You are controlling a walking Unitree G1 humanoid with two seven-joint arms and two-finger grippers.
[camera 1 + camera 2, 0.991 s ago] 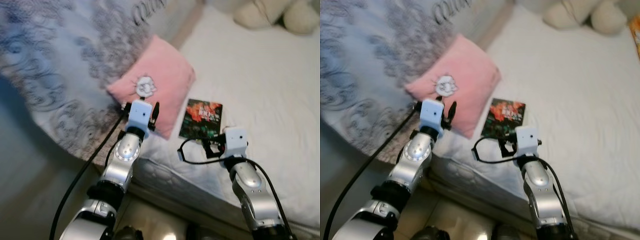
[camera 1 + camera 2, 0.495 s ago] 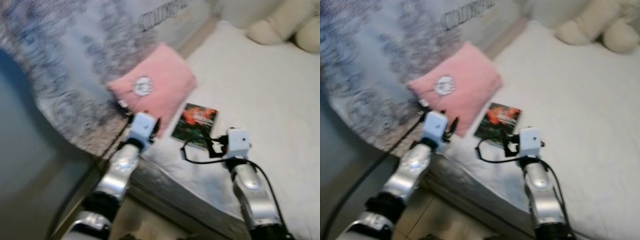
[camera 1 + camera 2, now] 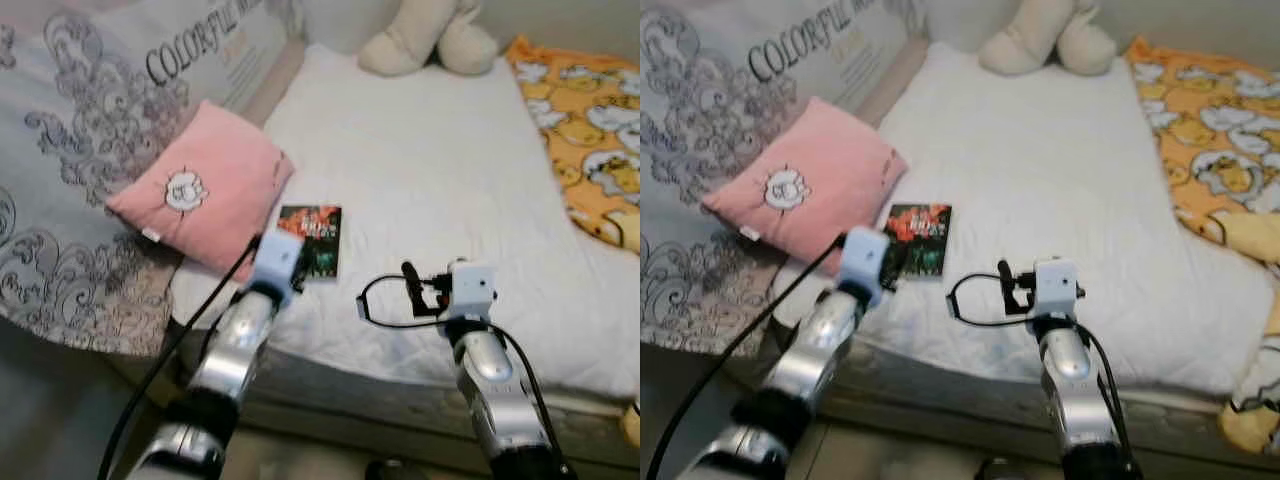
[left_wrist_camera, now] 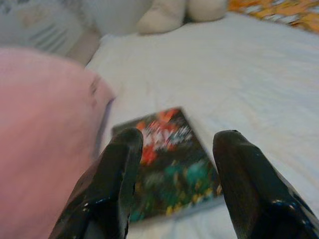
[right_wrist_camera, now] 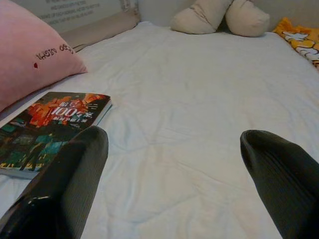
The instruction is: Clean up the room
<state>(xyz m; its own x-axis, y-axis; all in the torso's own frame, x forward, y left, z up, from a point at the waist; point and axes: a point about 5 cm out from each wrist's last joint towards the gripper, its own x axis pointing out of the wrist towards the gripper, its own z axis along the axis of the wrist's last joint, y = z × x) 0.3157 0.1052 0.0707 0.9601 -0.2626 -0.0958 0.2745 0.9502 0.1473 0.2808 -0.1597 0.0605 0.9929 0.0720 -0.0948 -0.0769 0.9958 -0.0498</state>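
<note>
A dark book [image 3: 312,238] with a red and green cover lies flat on the white mattress [image 3: 430,160], just right of a pink pillow [image 3: 205,195]. My left gripper [image 4: 179,138] is open at the book's near edge, low over the sheet, with the book [image 4: 169,164] showing between its fingers and the pink pillow [image 4: 45,139] close beside it. My right gripper [image 5: 174,142] is open too. It hovers over bare sheet to the right of the book [image 5: 50,124], with nothing between its fingers.
A grey patterned duvet [image 3: 70,150] covers the bed's left side under the pillow. A cream plush toy [image 3: 425,35] sits at the far end. An orange printed blanket [image 3: 585,130] lies along the right. The mattress's front edge [image 3: 400,370] runs just below my wrists.
The camera has swung and lifted, showing more of the bed. My left gripper has gone from the pillow's edge to the book. My right gripper now stands farther right of the book.
</note>
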